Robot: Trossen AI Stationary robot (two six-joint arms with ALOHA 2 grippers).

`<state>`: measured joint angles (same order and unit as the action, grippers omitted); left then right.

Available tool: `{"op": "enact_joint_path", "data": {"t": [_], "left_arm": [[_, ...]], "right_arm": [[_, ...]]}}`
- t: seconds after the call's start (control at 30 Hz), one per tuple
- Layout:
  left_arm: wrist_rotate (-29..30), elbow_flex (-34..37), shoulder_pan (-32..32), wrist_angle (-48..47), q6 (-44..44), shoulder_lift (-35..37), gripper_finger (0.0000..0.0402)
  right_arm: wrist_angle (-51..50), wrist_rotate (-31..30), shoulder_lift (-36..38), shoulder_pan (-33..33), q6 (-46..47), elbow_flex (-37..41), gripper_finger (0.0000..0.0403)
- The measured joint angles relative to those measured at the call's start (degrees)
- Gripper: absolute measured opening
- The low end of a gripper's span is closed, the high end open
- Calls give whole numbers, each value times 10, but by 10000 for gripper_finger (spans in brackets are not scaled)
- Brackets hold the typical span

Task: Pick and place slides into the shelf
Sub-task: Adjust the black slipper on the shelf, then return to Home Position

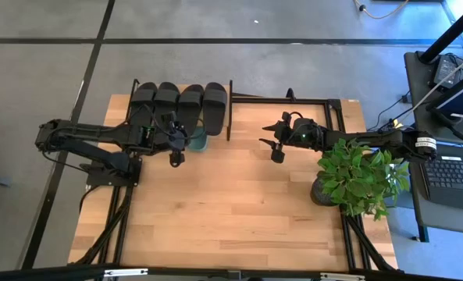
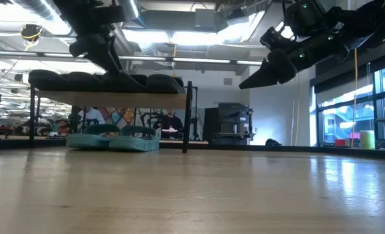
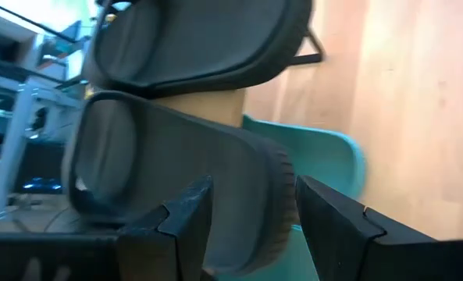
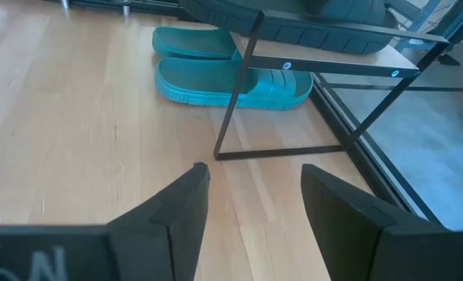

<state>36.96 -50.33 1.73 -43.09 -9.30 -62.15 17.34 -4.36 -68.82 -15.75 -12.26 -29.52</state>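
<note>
placement looks nearly finished: four black slides (image 1: 179, 102) sit side by side on the top board of the shelf (image 1: 229, 109), and two green slides (image 2: 114, 138) lie on the tabletop under it, inside the frame. the left gripper (image 1: 176, 140) hangs just in front of the black row, and its wrist view shows the fingers (image 3: 186, 226) spread, with the toe of one black slide (image 3: 176, 176) sitting in the gap between them; whether the pads touch the foam cannot be told. the green pair shows just beyond and below that toe.

if the step in hand is letting this last black slide go, the sound way is to keep the fingers wide and draw straight back from the shelf edge, level, so neither pad drags the toe off the board or nudges the neighbouring slide. lifting before clearing the row risks catching the strap.

the right gripper (image 1: 276, 140) waits well apart, out over bare table (image 1: 239, 211) beside the plant (image 1: 360, 176), fingers (image 4: 176, 211) spread and holding nothing, facing the shelf's end post and the green slides.
</note>
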Motion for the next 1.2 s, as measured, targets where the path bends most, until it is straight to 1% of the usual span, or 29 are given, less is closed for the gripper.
{"op": "enact_joint_path", "data": {"t": [0.1, 0.5, 0.73, 0.87, 1.2], "left_arm": [[15, 0, 0, 0, -3, 0, 176], [14, 0, 6, 9, -3, -8, 176], [14, 0, 35, 30, -3, -43, 176], [15, 0, 39, 37, -4, -61, 176], [16, -3, 38, 47, -5, -64, 176]], "right_arm": [[0, 0, 0, 0, 0, 0, 204], [0, 0, 0, 0, 0, 0, 204], [-2, 0, 0, 0, 1, 0, 204], [-5, 0, 0, 0, 2, 0, 204], [-5, 0, 0, 0, 1, 0, 204]]}}
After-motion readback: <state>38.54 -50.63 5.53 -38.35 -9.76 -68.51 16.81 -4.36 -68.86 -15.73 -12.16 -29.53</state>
